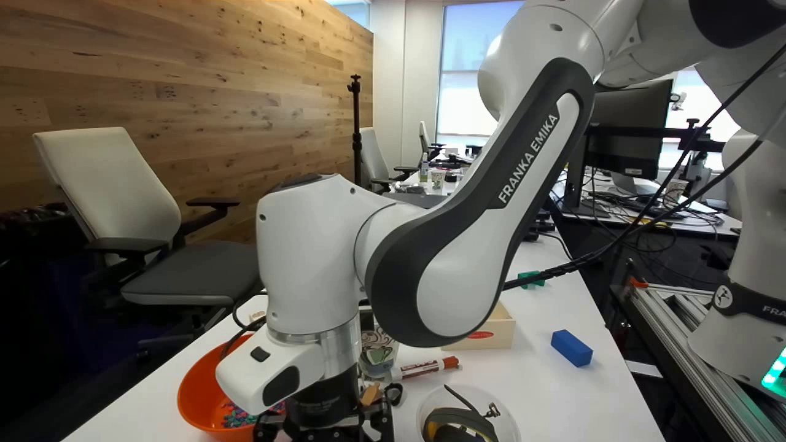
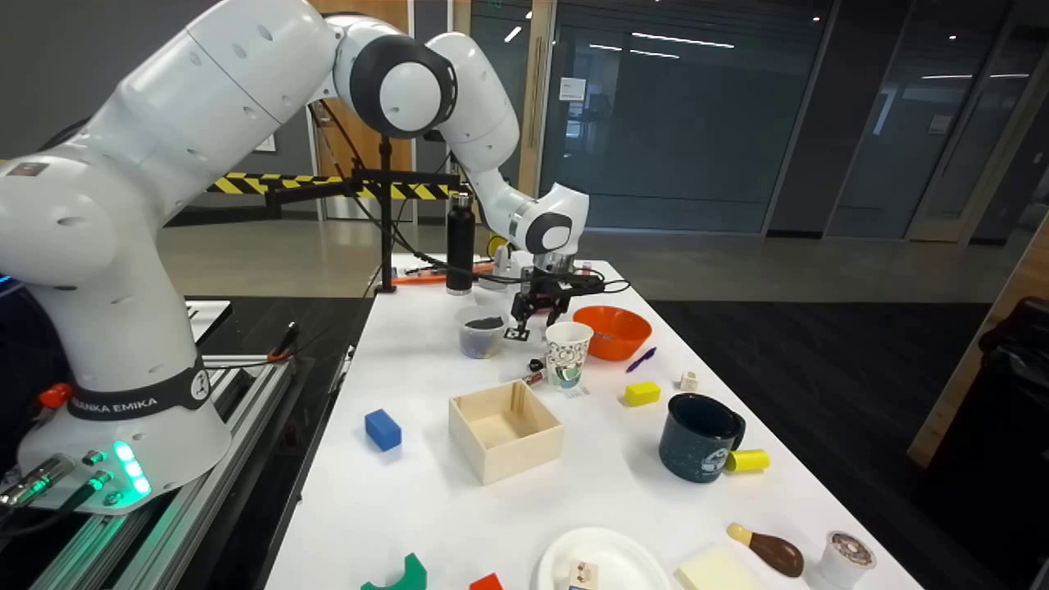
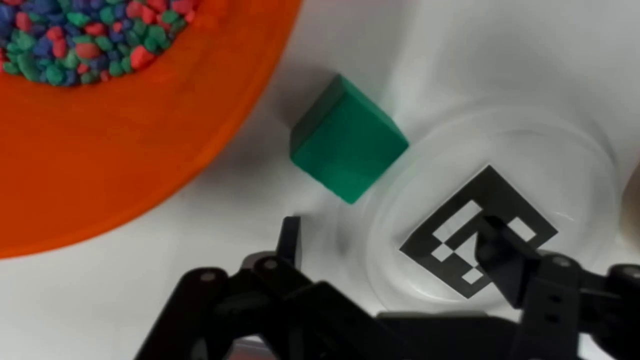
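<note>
My gripper (image 3: 390,232) stands open in the wrist view, its black fingers wide apart and holding nothing. Beyond the gap between them is a green block (image 3: 352,145), tilted corner-on in the picture. Right of the block lies a clear round dish or lid (image 3: 575,160). A black-and-white square marker (image 3: 492,187) shows in it, and the right fingertip covers part of this marker. An orange bowl (image 3: 150,150) with coloured pebbles (image 3: 90,47) fills the upper left. In an exterior view the gripper (image 2: 533,324) hangs low beside that bowl; whether it touches anything there, I cannot tell.
Close to the gripper are a patterned paper cup (image 2: 567,352), a clear tub (image 2: 481,336) with dark items and a red-and-white pen (image 1: 424,368). Farther off stand a wooden box (image 2: 500,455), a blue block (image 2: 383,429), a yellow block (image 2: 642,393) and a dark mug (image 2: 697,447).
</note>
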`<state>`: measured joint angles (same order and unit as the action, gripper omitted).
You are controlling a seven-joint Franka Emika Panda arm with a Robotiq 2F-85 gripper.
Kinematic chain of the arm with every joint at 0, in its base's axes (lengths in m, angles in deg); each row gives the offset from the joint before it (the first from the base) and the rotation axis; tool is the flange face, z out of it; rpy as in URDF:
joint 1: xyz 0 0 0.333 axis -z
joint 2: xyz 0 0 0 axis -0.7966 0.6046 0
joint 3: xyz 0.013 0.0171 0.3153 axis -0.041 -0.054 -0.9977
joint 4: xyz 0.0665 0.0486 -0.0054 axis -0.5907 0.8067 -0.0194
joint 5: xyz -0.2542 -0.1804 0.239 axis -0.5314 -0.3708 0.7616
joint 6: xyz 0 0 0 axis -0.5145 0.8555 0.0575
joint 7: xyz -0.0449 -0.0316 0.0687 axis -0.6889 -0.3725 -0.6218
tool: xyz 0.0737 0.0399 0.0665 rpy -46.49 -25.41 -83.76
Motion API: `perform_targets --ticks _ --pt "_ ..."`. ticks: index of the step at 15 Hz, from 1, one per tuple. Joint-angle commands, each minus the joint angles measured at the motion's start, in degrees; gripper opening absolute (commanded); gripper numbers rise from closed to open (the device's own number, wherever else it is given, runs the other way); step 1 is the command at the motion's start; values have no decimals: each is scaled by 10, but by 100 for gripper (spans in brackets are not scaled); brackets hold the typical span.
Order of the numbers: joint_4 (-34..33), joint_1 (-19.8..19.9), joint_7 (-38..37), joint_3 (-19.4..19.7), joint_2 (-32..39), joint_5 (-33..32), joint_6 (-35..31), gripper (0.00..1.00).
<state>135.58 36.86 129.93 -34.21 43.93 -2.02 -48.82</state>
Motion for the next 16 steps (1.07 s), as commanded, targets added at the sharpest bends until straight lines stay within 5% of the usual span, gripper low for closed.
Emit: perform_targets --ticks 1,9,16 --pt "5 -6 0 5 -1 -22 -13 56" --pt "5 -6 0 2 0 -25 -21 2" --pt "12 -13 -10 4 -25 -27 -6 1"
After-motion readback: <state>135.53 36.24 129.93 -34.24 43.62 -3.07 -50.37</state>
